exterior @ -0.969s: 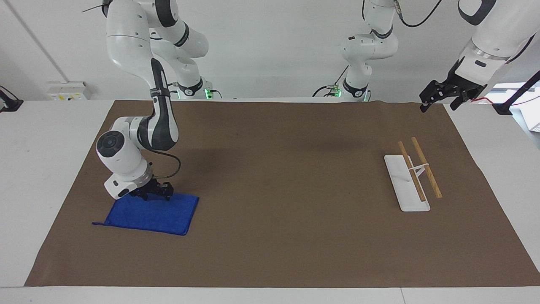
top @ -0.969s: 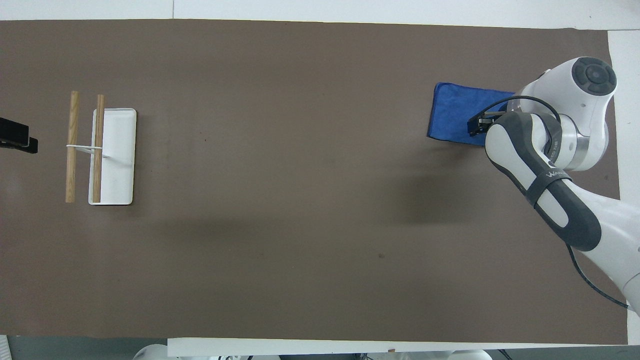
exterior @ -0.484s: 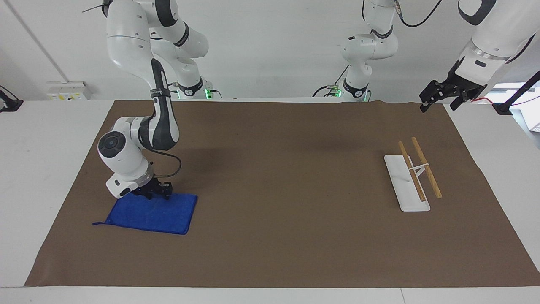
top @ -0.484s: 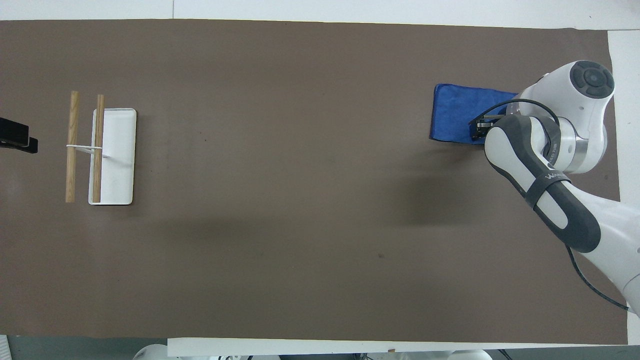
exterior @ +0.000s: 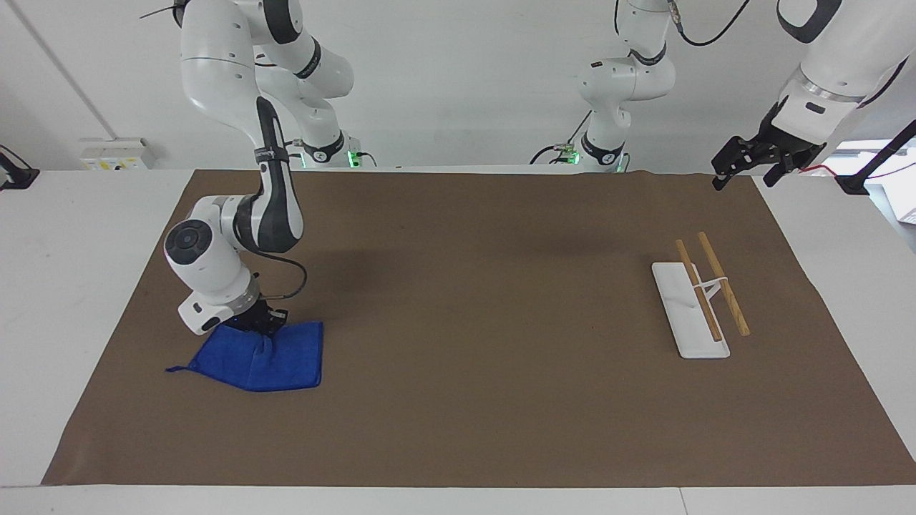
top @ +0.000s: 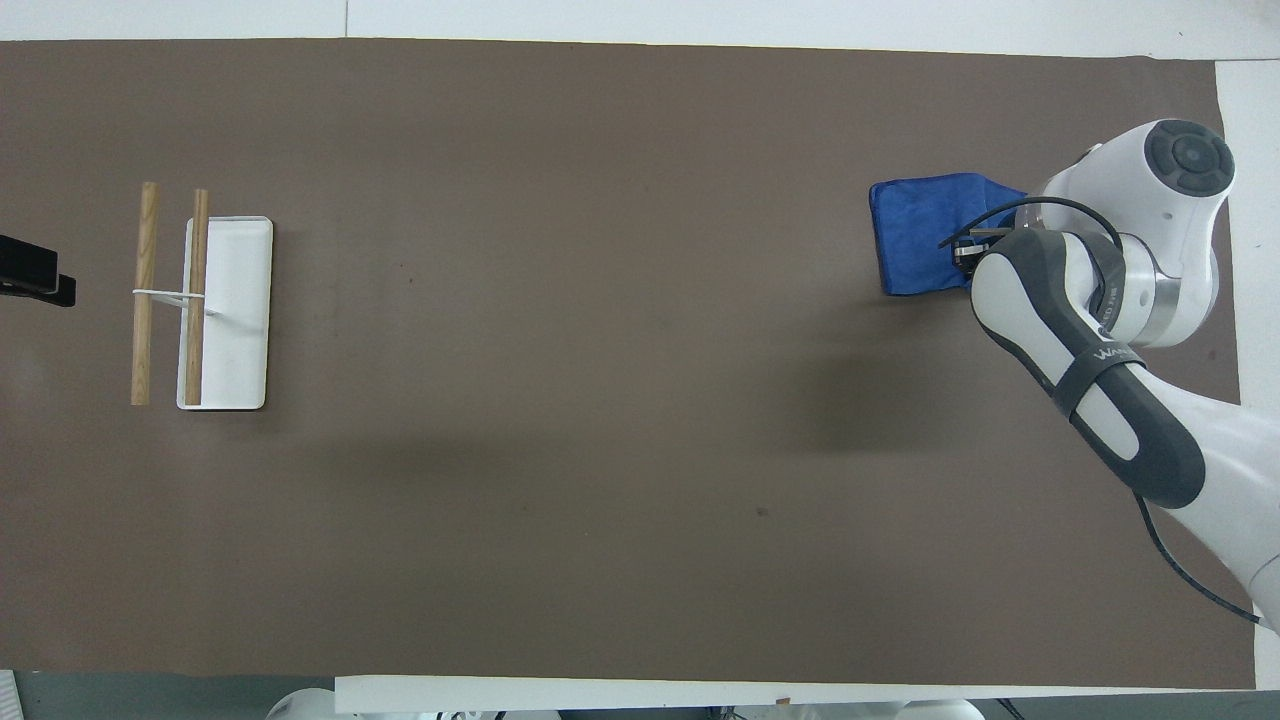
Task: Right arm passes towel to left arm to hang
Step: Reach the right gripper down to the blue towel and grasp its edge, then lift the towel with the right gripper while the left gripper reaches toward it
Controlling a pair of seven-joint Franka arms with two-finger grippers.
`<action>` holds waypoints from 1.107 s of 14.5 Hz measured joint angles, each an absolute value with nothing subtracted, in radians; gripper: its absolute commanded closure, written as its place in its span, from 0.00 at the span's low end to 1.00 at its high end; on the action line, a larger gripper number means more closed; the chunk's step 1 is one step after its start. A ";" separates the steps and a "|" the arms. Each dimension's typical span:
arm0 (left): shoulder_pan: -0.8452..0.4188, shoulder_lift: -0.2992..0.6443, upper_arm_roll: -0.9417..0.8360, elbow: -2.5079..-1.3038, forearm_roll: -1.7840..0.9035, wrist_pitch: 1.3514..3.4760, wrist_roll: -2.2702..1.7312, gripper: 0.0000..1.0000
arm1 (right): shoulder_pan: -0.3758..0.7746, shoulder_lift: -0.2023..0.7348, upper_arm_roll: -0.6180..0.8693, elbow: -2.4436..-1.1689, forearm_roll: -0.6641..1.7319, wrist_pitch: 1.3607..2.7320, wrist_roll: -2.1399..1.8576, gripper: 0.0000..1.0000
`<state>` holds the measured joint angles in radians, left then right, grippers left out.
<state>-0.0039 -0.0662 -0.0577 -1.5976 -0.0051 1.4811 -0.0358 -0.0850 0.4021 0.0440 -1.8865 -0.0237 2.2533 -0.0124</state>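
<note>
The blue towel lies on the brown mat at the right arm's end of the table; it also shows in the overhead view. My right gripper is shut on the towel's edge nearer the robots. That edge is pinched up into a peak and the rest lies on the mat. The loop tail points toward the table's end. In the overhead view the right gripper is mostly hidden under its own arm. My left gripper waits open and empty in the air over the mat's corner at the left arm's end.
A white towel rack with two wooden bars stands on the mat toward the left arm's end; it also shows in the overhead view. The brown mat covers most of the table.
My right gripper has closed on the towel's near edge. The towel has bunched up from flat and its corners have drawn in. The left arm has not moved.
</note>
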 measured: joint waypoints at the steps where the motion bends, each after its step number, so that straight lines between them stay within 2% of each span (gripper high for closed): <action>1: -0.004 -0.066 -0.058 -1.598 -0.005 1.481 -0.036 0.00 | -0.085 0.402 0.053 -1.877 -0.024 2.230 -0.013 1.00; 5: -0.004 -0.066 -0.058 -1.598 -0.005 1.481 -0.036 0.00 | -0.079 0.381 0.125 -1.719 0.072 2.024 -0.005 1.00; 8: -0.004 -0.066 -0.057 -1.598 -0.005 1.463 -0.036 0.00 | -0.072 0.340 0.180 -1.653 0.231 1.955 0.137 1.00; 12: -0.004 -0.072 -0.057 -1.607 -0.005 1.456 -0.152 0.00 | -0.068 0.321 0.337 -1.624 0.408 1.970 0.553 1.00; 14: -0.017 -0.088 -0.068 -1.661 -0.008 1.522 -0.335 0.00 | -0.055 0.320 0.418 -1.615 0.464 2.023 0.748 1.00; 16: -0.087 -0.104 -0.076 -1.745 -0.018 1.638 -0.581 0.00 | 0.004 0.321 0.457 -1.614 0.531 2.101 0.888 1.00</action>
<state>-0.0867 -0.1044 -0.0762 -1.7452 -0.0176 1.6376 -0.5808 0.0039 0.3206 0.4567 -1.6138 0.5306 2.1012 0.8880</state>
